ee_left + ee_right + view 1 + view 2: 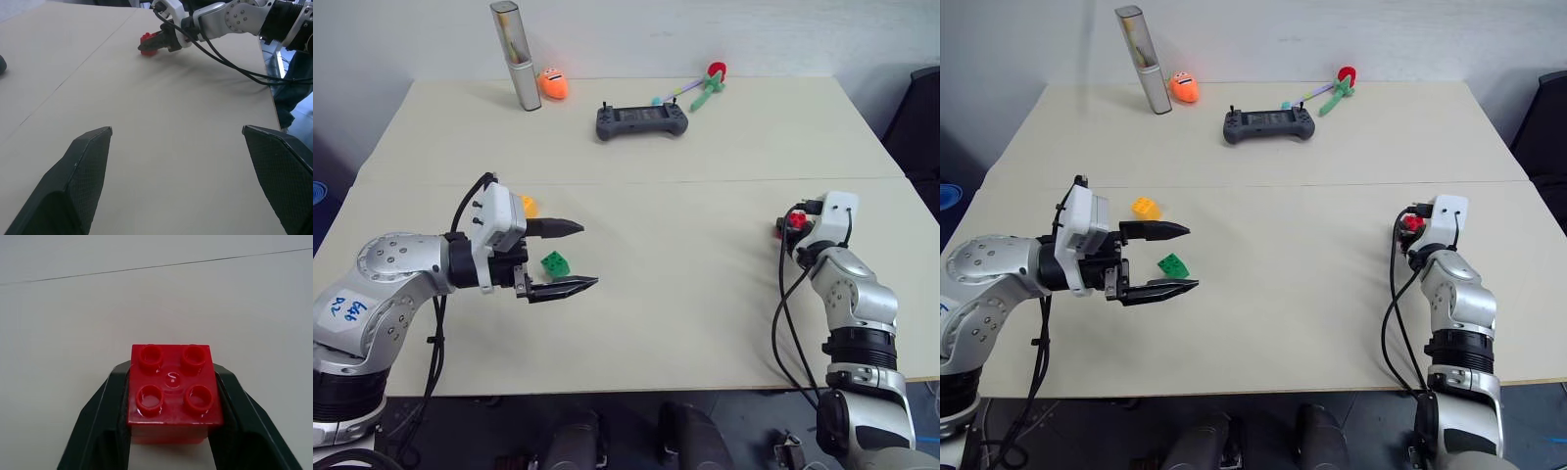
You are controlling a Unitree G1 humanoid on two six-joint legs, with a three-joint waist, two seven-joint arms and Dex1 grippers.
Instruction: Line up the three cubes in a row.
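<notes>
The red cube (172, 390) sits on the table at the right, studs up, with my right gripper (171, 396) shut on its two sides. The head views show that cube (795, 220) just past my right wrist. The green cube (555, 263) lies on the left part of the table, and the yellow-orange cube (1145, 208) lies a little farther back and to its left. My left gripper (574, 257) hovers open above the table by the green cube, its fingers spread wide. From the left wrist, the red cube (147, 38) shows far ahead in the right gripper's fingers.
At the back of the table (705, 294) stand a grey controller (642, 120), a tall silver tube (516, 56), a round orange toy (553, 84) and a green-and-red plush toy (709, 86). A seam crosses the table's middle.
</notes>
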